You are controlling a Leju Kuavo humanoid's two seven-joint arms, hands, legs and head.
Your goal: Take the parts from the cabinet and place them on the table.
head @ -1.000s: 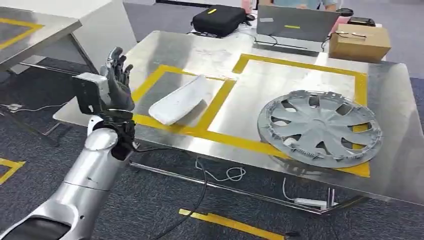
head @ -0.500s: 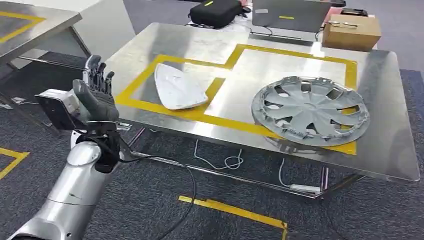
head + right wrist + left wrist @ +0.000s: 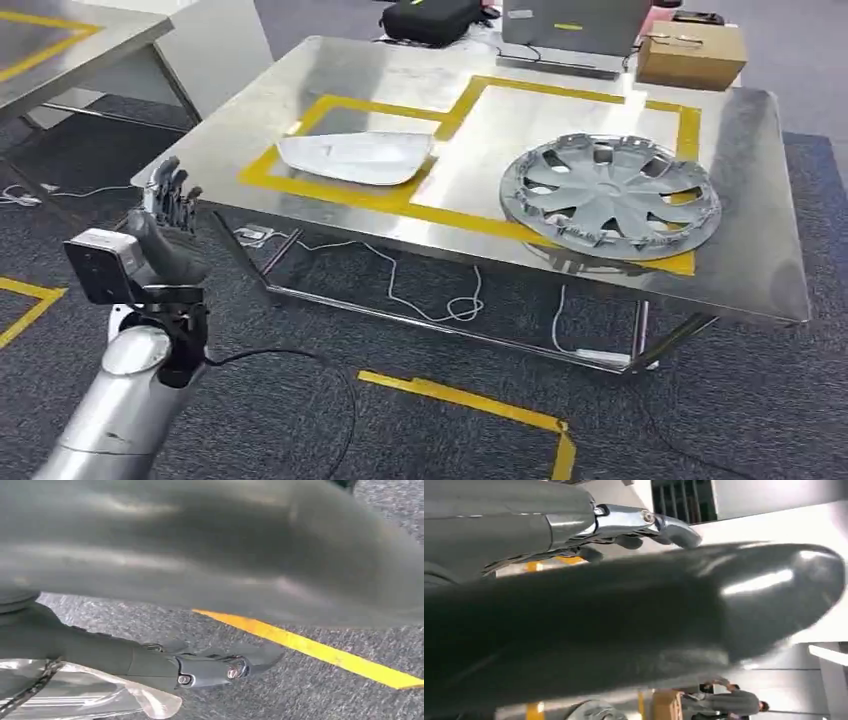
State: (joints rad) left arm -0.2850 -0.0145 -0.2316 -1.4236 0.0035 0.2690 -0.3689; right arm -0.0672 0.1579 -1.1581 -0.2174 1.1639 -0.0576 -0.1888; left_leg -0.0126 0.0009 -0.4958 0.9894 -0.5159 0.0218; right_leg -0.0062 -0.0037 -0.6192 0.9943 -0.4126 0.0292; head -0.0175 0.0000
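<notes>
A white curved part lies inside the left yellow-taped frame on the steel table. A grey wheel cover rests flat in the right frame, reaching over its front tape. My left hand is raised off the table's front left corner, fingers up and apart, holding nothing; its thick thumb shows close up. My right hand hangs over grey carpet, and its fingers lie straight with only floor between them and the thumb.
A cardboard box, a laptop and a black bag stand along the table's far edge. Another steel table is at the far left. Cables and yellow floor tape lie below. Clear plastic shows beside my right fingers.
The whole view has shifted, so the camera moved back from the table. My left hand has dropped lower and away from the table edge. The white part lies at a different angle in its frame.
</notes>
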